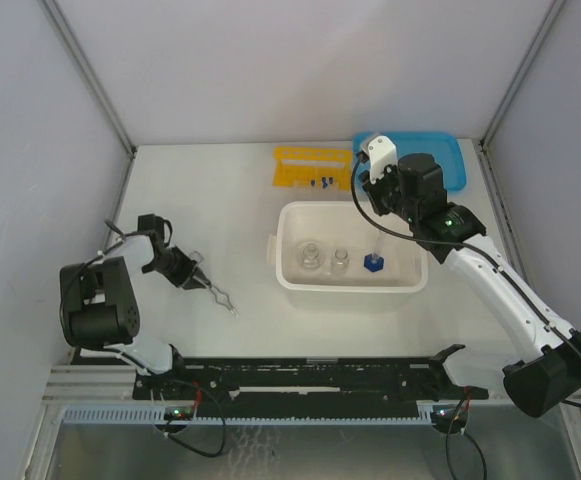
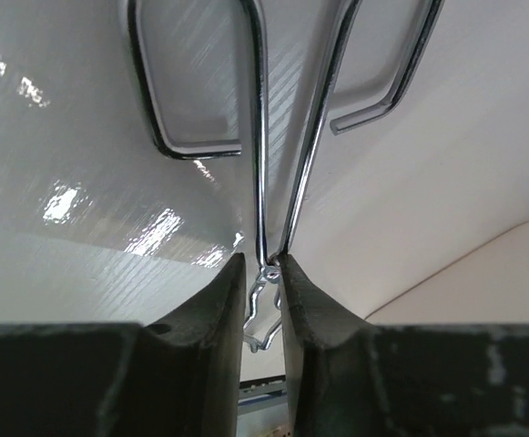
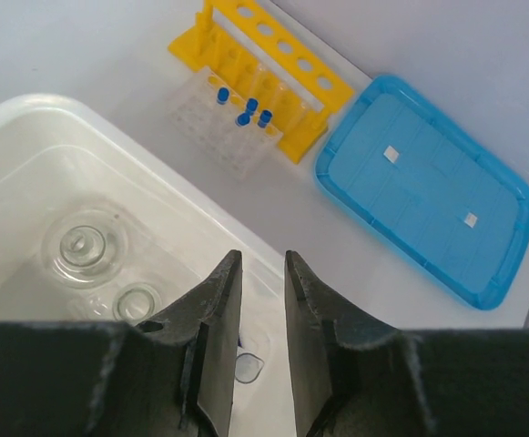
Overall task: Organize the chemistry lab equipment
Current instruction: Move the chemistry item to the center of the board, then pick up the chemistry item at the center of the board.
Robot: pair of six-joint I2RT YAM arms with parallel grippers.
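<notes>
The thin metal tongs [image 2: 278, 137] lie on the bench well left of the big white plastic tub [image 1: 350, 283], long axis running straight out from the left gripper [image 2: 262, 300], which appears clenched on their pivot end, nearer than the right arm.

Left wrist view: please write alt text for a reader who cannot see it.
The left pincer closes its dark fingers around the thin metal tongs, whose looped wire handles reach away over the glossy white table.
</notes>
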